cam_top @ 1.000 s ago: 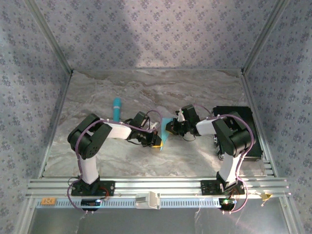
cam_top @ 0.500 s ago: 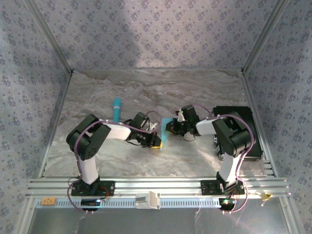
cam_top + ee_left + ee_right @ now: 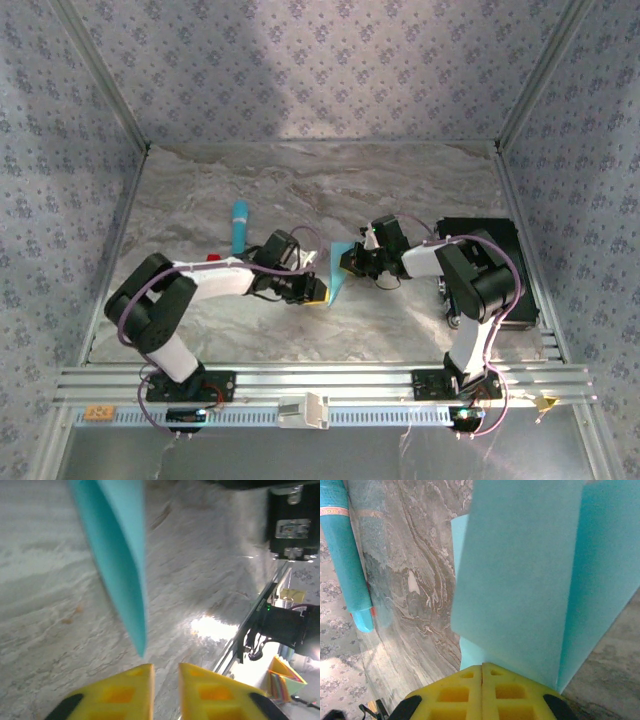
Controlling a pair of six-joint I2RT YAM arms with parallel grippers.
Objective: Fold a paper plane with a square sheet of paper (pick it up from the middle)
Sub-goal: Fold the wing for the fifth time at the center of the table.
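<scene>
right gripper [image 3: 481, 670] is clamped on the paper plane [image 3: 520, 580], left gripper [image 3: 166, 674] sits just off its tip, jaws a crack apart

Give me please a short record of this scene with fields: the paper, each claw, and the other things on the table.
paper: light cyan-blue, folded, with one pointed end
right claw: shut on the paper
left claw: slightly open, nothing in it, close to the paper's pointed end but not touching it
turquoise stick: lies on the table, left of the paper
black box: beside the right arm
table: grey marbled surface
</scene>
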